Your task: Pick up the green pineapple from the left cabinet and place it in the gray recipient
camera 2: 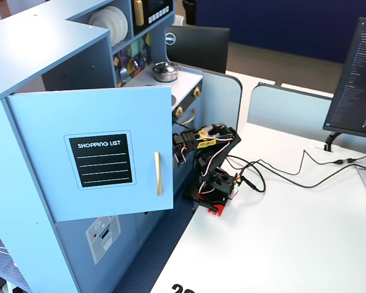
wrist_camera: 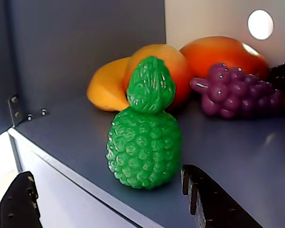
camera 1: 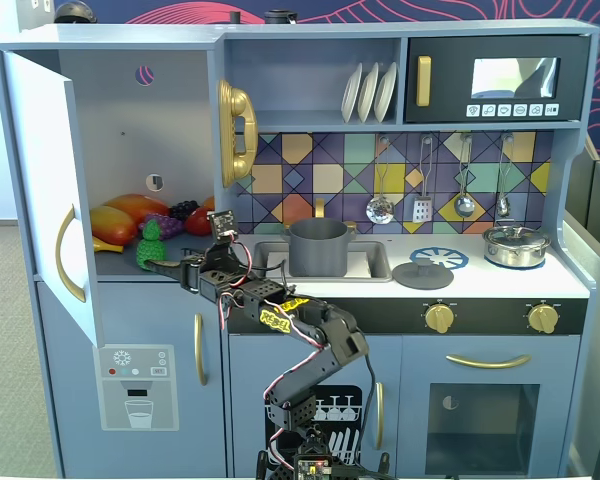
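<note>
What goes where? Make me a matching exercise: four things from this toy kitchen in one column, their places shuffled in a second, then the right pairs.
Things
1. green pineapple
2. gray pot
3. white plates
4. small silver pot

Places
A. in the sink
B. on the counter at the right end, in the front fixed view
C. at the front edge of the open cabinet's shelf
D. upright on the top shelf beside the microwave

Pairs: 1-C, 2-A, 3-D, 4-B
</note>
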